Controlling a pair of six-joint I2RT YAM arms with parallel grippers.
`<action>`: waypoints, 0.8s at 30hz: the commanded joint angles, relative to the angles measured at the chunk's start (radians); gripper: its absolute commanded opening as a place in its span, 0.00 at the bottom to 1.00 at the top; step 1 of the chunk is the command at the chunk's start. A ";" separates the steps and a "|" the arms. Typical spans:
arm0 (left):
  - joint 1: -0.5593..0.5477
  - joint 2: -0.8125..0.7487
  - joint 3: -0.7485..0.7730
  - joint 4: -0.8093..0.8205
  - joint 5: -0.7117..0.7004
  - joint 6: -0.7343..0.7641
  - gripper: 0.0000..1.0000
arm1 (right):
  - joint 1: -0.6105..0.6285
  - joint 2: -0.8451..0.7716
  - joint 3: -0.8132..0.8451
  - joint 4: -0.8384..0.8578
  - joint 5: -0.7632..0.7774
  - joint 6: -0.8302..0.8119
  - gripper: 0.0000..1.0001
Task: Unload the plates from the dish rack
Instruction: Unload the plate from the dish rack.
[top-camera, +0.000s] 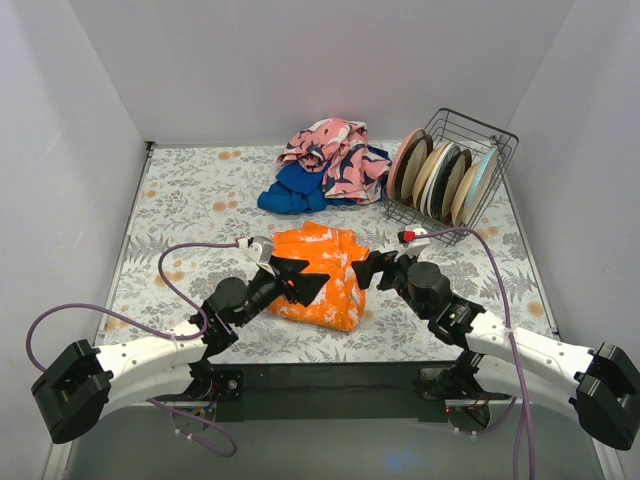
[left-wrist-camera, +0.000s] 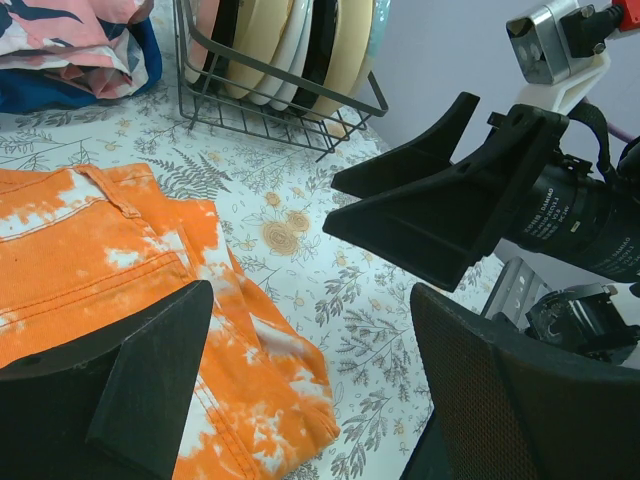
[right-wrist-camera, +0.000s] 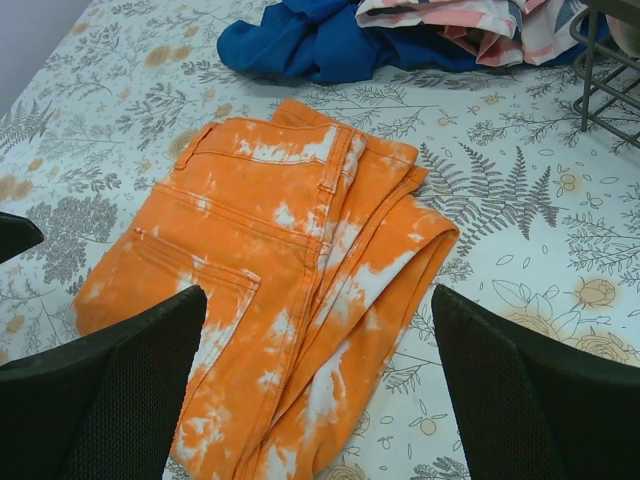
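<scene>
The fern-printed table cover (top-camera: 180, 200) carries everything. On it, directly beneath both hands, lies a folded pair of orange tie-dyed jeans (top-camera: 335, 290). The wire dish rack (top-camera: 492, 132) stands ahead and to the right of the right gripper (top-camera: 368, 268), well apart from it and farther from the left gripper (top-camera: 303, 278). The plates (top-camera: 440, 175) stand on edge inside, packed close.

Both grippers gape wide and hold nothing, tips pointing at each other just apart.

Risks, as I judge them:
- A finger sliding between such tight plates may pinch two or snag a wire.
- The light rack may drag or tip when a plate lifts.
- If both arms reach for the rack, they could clash (they are close already).

The plates' lower halves are hidden behind wires and neighbours, so their count is uncertain. Both wrist views cut the rack off.
</scene>
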 joint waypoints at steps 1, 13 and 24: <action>-0.005 0.002 -0.012 0.028 -0.012 0.012 0.78 | 0.005 0.009 0.055 0.017 -0.020 0.014 0.98; -0.005 -0.034 -0.028 0.036 -0.022 -0.009 0.78 | 0.005 0.014 0.276 -0.212 0.169 -0.026 0.95; -0.005 0.009 -0.009 0.027 0.010 -0.035 0.77 | -0.326 0.267 0.783 -0.636 0.124 -0.158 0.91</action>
